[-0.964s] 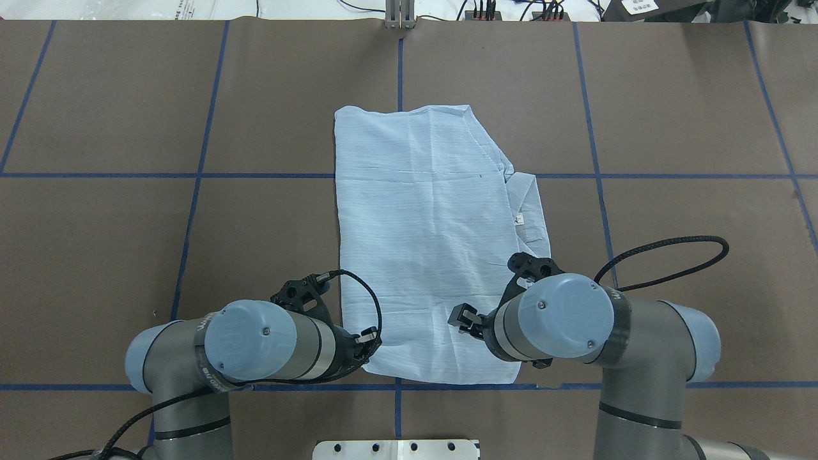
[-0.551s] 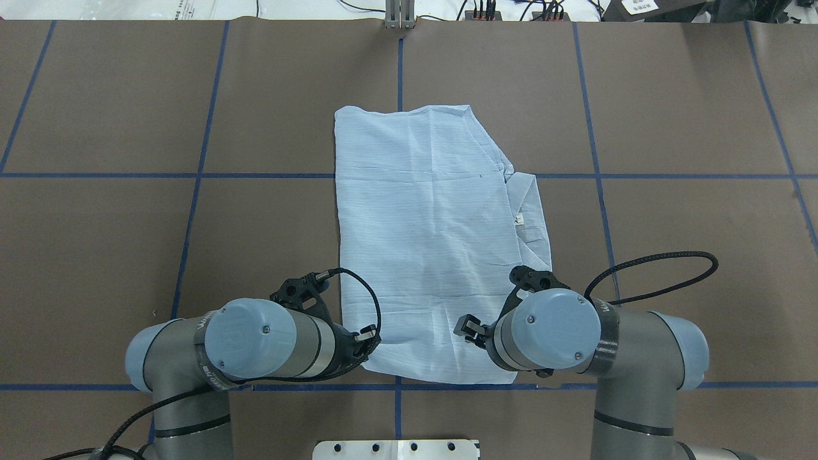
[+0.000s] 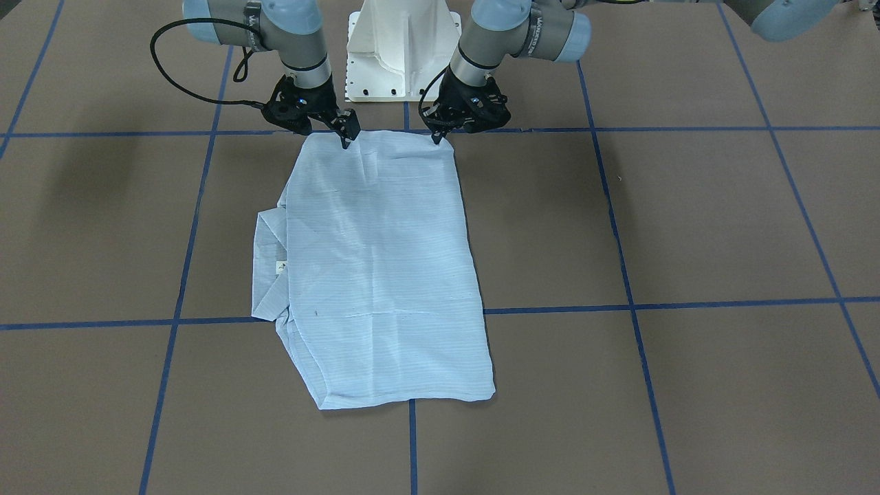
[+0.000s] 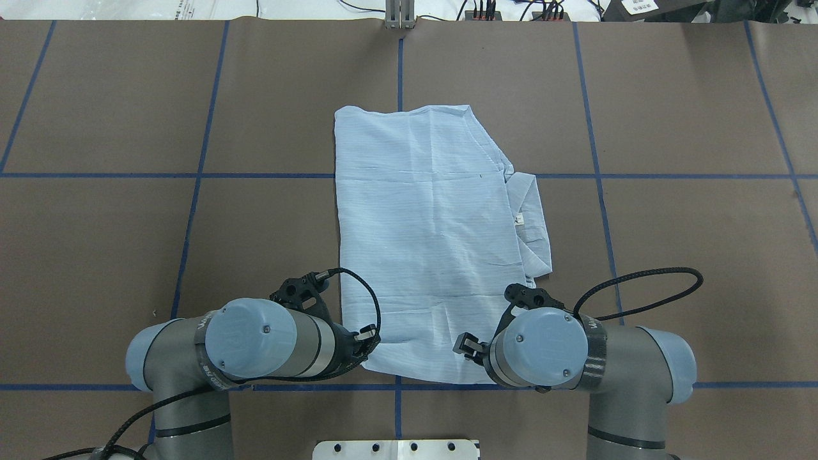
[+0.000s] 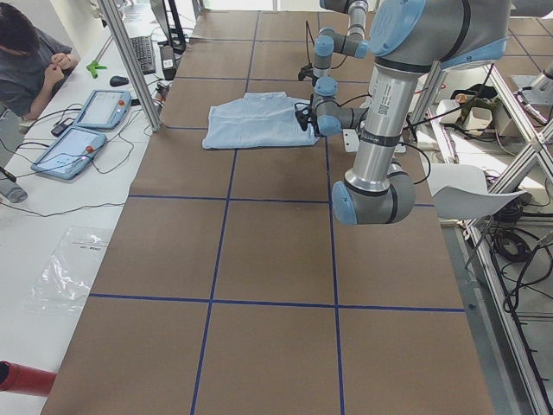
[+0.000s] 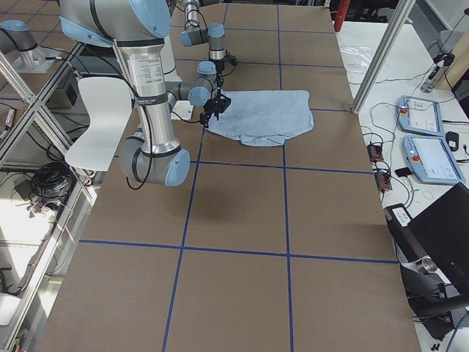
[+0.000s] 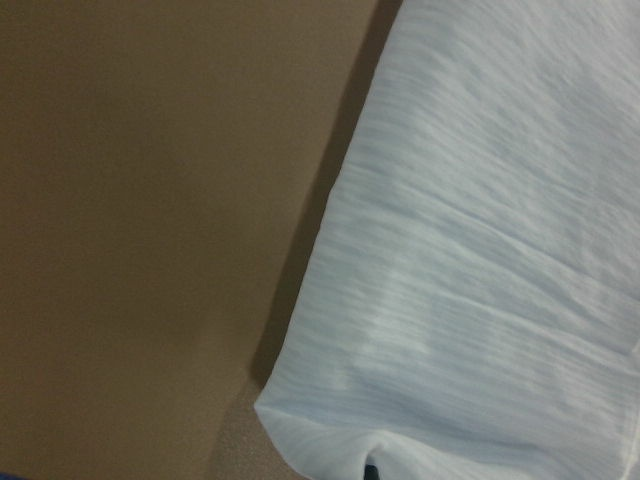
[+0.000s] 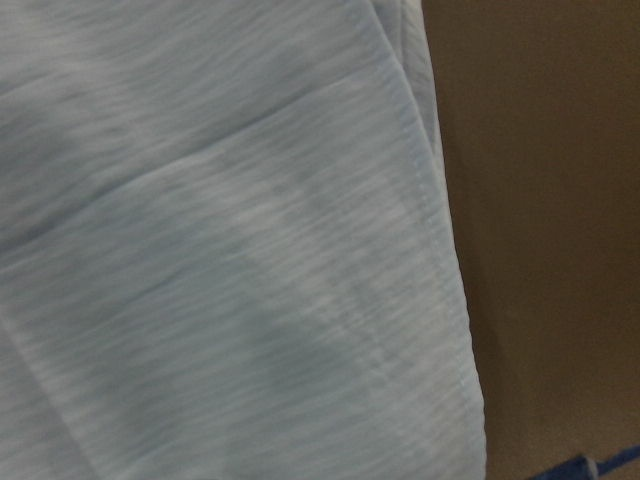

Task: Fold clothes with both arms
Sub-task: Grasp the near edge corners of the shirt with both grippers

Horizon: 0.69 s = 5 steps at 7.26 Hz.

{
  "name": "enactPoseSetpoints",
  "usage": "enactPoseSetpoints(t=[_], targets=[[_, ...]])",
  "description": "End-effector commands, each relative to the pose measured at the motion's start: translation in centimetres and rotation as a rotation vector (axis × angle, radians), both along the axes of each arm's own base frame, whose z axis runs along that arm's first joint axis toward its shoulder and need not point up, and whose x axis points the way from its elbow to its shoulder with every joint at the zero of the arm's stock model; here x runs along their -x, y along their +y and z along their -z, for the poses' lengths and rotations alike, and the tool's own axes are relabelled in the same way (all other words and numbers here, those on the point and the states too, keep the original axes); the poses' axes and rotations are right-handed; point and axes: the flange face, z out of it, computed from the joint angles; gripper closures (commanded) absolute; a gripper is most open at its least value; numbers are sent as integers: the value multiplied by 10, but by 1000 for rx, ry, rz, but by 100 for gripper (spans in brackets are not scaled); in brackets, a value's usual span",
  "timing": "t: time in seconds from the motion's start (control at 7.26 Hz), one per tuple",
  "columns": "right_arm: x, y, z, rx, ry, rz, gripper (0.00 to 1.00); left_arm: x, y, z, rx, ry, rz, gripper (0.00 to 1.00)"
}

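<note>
Right arm [image 4: 543, 348]: the wrist now sits lower in the overhead frame and slightly further left than one second ago, nearer the bottom edge of the shirt [image 4: 428, 223]. Right gripper [image 4: 465, 345]: likewise lower, over the hem. Black cable [image 4: 639, 275]: the loop is lower and reaches less far right. Collar [image 4: 533, 236]: the lower corner, formerly covered by the wrist, is now exposed.

Even overhead light, wrist cams blurry

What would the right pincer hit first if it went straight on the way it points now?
The shirt: the right pincer points steeply down at its edge nearest the robot, with the table just beneath. Whether it touches the cloth yet is unclear.
</note>
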Motion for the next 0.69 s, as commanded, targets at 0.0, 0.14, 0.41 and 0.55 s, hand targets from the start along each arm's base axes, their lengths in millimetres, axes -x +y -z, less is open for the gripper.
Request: enactPoseSetpoints(t=[0.0,0.14,0.41,0.55], targets=[[3,2,-3,1,3,4,0,0,0,0,0,-1,0,100],[5,2,-6,2,6,5,0,0,-1,0,-1,-1,3,100],[6,2,-6,1,6,8,0,0,-1,0,-1,-1,3,100],[6,2,-6,3,7,7,3,0,-1,0,-1,-1,3,100]])
